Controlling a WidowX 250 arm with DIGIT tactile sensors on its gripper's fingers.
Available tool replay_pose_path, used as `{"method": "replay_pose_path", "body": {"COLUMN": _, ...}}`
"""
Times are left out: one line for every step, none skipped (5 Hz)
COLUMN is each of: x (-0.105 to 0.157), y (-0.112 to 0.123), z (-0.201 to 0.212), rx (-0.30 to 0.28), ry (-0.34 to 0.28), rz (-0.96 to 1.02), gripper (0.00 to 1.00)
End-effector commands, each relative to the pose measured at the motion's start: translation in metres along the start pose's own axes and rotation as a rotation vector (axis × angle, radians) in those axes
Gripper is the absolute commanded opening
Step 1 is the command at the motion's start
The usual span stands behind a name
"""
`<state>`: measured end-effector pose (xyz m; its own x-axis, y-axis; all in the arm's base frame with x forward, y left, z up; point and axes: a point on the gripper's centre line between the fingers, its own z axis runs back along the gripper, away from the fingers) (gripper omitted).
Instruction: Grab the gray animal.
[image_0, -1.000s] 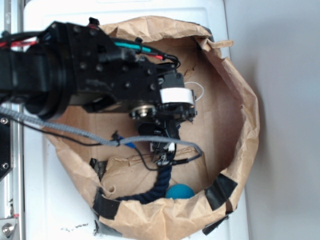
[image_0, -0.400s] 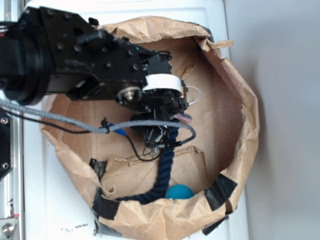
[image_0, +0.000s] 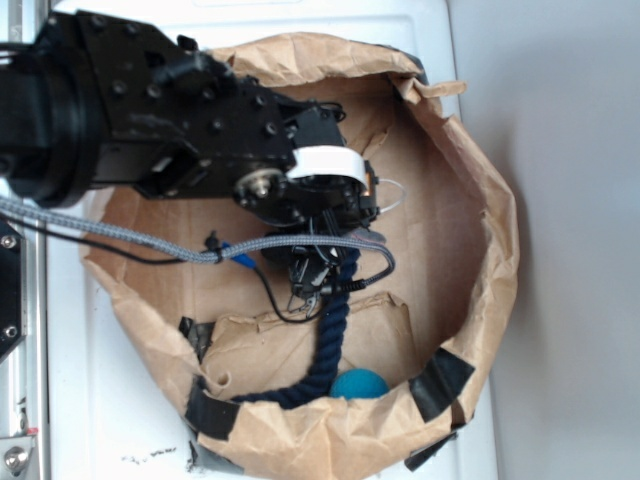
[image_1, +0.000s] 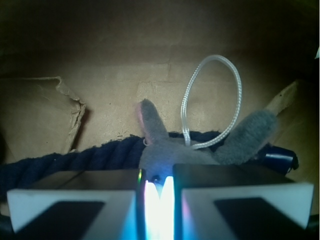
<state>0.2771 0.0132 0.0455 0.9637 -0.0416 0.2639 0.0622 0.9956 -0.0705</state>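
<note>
The gray animal (image_1: 170, 152) is a small gray plush with two upright ears and a white loop (image_1: 237, 82). In the wrist view it lies against the dark navy rope (image_1: 90, 157), and my gripper (image_1: 156, 176) is shut on its body, with the jaws almost together. In the exterior view my gripper (image_0: 340, 225) is inside the brown paper bag (image_0: 490, 200). It hides most of the toy there; only the white loop (image_0: 392, 190) and a bit of pink ear (image_0: 366, 237) show.
The navy rope (image_0: 325, 350) runs from under the gripper to the bag's near rim, beside a teal ball (image_0: 358, 385). A small blue object (image_0: 240, 262) lies by the gray cable. Black tape patches (image_0: 440, 382) are on the bag's rim. The crumpled bag walls enclose everything.
The arm has moved up and left in the exterior view, uncovering more of the rope. In the last half second it has barely moved.
</note>
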Motion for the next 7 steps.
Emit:
{"method": "replay_pose_path", "body": {"x": 0.002, "y": -0.007, "z": 0.068, "rx": -0.138, "ry": 0.032, "rz": 0.042, "gripper": 0.0}}
{"method": "replay_pose_path", "body": {"x": 0.003, "y": 0.002, "z": 0.097, "rx": -0.17, "ry": 0.076, "rz": 0.068, "gripper": 0.0}}
{"method": "replay_pose_path", "body": {"x": 0.001, "y": 0.009, "z": 0.116, "rx": -0.178, "ry": 0.1, "rz": 0.073, "gripper": 0.0}}
{"method": "replay_pose_path", "body": {"x": 0.001, "y": 0.008, "z": 0.111, "rx": -0.128, "ry": 0.083, "rz": 0.059, "gripper": 0.4}}
{"method": "replay_pose_path", "body": {"x": 0.007, "y": 0.011, "z": 0.081, "rx": -0.084, "ry": 0.047, "rz": 0.045, "gripper": 1.0}}
{"method": "replay_pose_path", "body": {"x": 0.015, "y": 0.017, "z": 0.052, "rx": -0.054, "ry": 0.028, "rz": 0.017, "gripper": 1.0}}
{"method": "replay_pose_path", "body": {"x": 0.027, "y": 0.022, "z": 0.026, "rx": -0.007, "ry": 0.023, "rz": 0.022, "gripper": 1.0}}
